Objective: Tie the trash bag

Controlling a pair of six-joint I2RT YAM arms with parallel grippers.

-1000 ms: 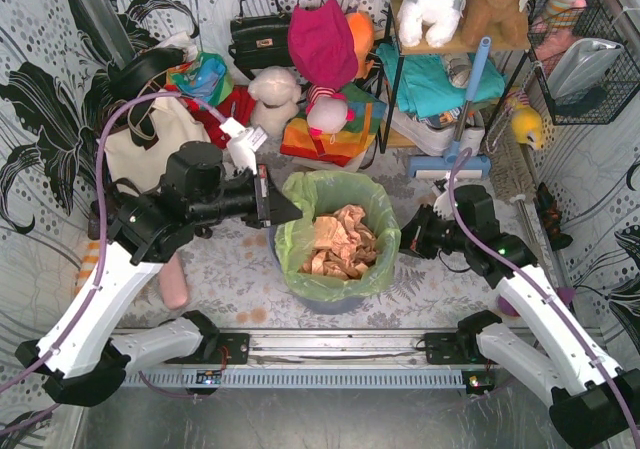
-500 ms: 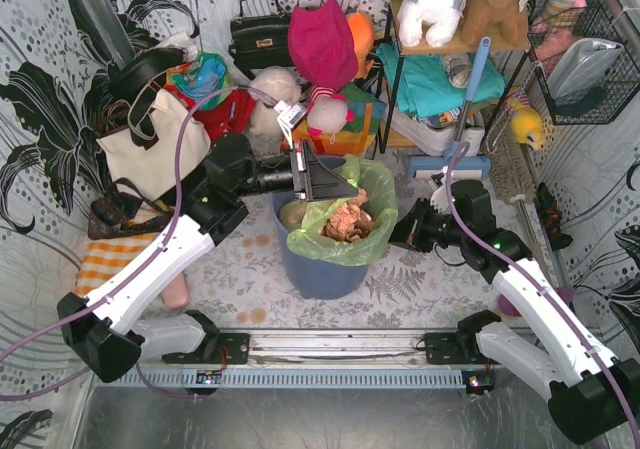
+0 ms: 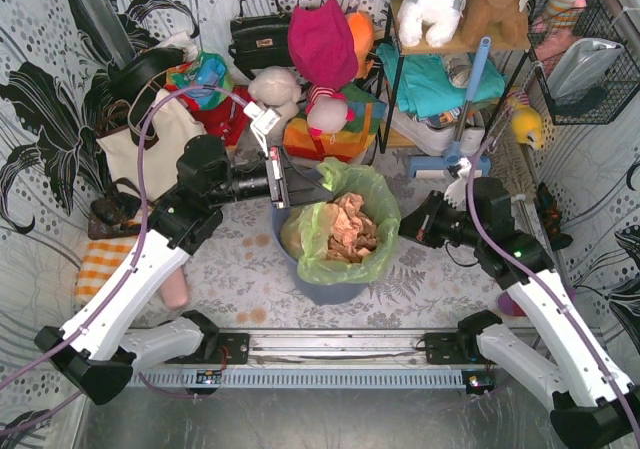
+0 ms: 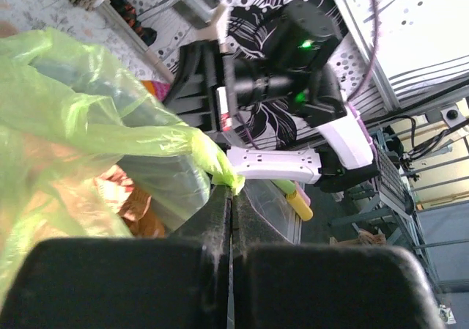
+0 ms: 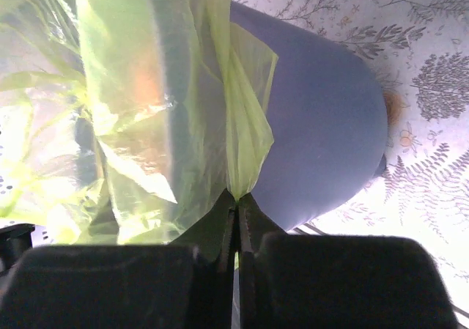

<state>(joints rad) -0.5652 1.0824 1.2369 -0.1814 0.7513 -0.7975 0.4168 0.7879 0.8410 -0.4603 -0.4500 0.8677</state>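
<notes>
— Pinching a twisted corner of the trash bag [image 4: 102,116] in the left claw [image 4: 229,192], jaws pressed flat together on the film. Likewise in the right claw [image 5: 236,197]: clamped shut on a thin fold of the opposite rim.

— Looks fragile. Could slip free from such small bites, or stretch and rip if hauled across too sharply. Might also tip the bin [image 3: 325,291], with the bag's lower part seated inside.

— Agreed. Worth pulling evenly on both sides. Very thin stuff: translucent, glossy light-green plastic, creased into soft folds and drawn to a point at each pinch.

— And below, seated in a smooth, rigid, round blue-grey tub on the fern-printed surface [image 3: 230,269]. Holds crumpled brown paper [image 3: 345,231], light and springy by the look, bulging up through the open mouth.
</notes>
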